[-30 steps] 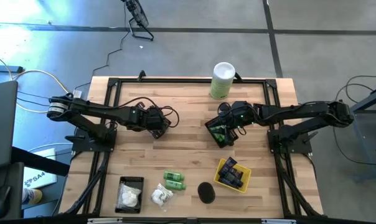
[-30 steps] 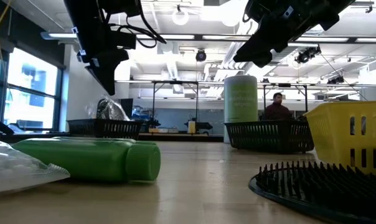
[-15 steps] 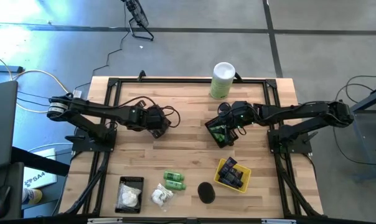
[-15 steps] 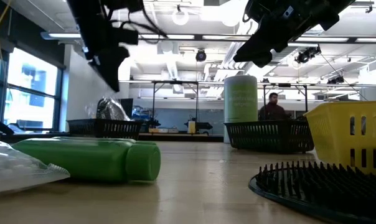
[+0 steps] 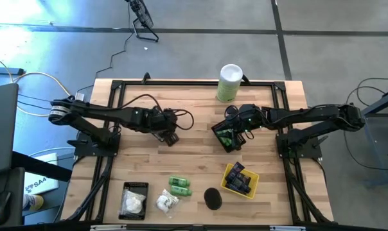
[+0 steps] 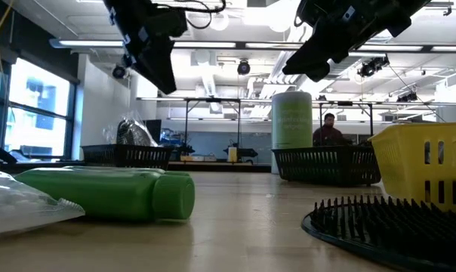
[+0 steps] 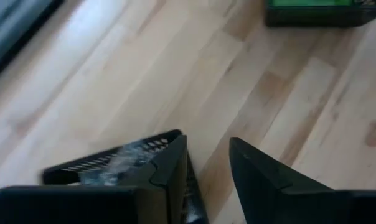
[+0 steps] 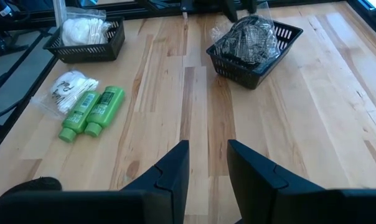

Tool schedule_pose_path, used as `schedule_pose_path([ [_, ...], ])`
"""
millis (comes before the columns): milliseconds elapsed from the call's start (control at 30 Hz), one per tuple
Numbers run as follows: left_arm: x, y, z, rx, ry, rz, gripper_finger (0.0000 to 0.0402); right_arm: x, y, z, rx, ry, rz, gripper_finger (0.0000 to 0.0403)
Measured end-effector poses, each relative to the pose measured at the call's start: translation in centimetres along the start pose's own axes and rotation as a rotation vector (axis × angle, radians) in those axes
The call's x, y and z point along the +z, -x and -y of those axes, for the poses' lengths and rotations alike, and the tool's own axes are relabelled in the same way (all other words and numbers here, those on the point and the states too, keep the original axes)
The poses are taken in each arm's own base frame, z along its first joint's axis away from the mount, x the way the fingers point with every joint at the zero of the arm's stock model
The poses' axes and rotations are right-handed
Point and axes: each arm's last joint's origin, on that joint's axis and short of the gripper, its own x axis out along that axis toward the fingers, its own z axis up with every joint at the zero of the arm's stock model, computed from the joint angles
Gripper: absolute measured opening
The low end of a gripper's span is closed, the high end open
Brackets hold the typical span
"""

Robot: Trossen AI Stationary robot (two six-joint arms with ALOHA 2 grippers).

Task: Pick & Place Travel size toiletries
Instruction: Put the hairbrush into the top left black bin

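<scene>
Two green bottles [image 5: 179, 186] and a white packet [image 5: 166, 202] lie loose near the table's [image 5: 194, 157] front edge, not yet binned — the left gripper [image 7: 206, 163] and right gripper [image 8: 208, 163], jaws slightly spread and empty, hover mid-table beside black baskets.

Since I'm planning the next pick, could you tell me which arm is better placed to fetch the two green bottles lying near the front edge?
Probably the left: the green bottles lie left of centre, nearer the left gripper, whose fingers are apart and empty.
</scene>
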Motion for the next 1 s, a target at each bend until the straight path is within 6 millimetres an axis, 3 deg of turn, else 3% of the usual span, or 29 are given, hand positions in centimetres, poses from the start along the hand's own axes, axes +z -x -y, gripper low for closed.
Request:
schedule_pose_path([
  [133, -0.9, -0.8, -0.1, 0.003, 0.064, -0.029, 0.0103, 0.0, 0.0, 0.0, 0.000, 0.000, 0.001, 0.0100],
  [400, -3.2, -2.2, -0.7, 0.056, 0.146, -0.099, 0.0007, 0.0, 0.0, 0.0, 0.000, 0.002, -0.001, 0.0100],
  [1000, -8.2, -5.0, -2.9, 0.325, 0.208, -0.101, 0.0001, 0.0, 0.0, 0.0, 0.000, 0.000, 0.000, 0.0100],
])
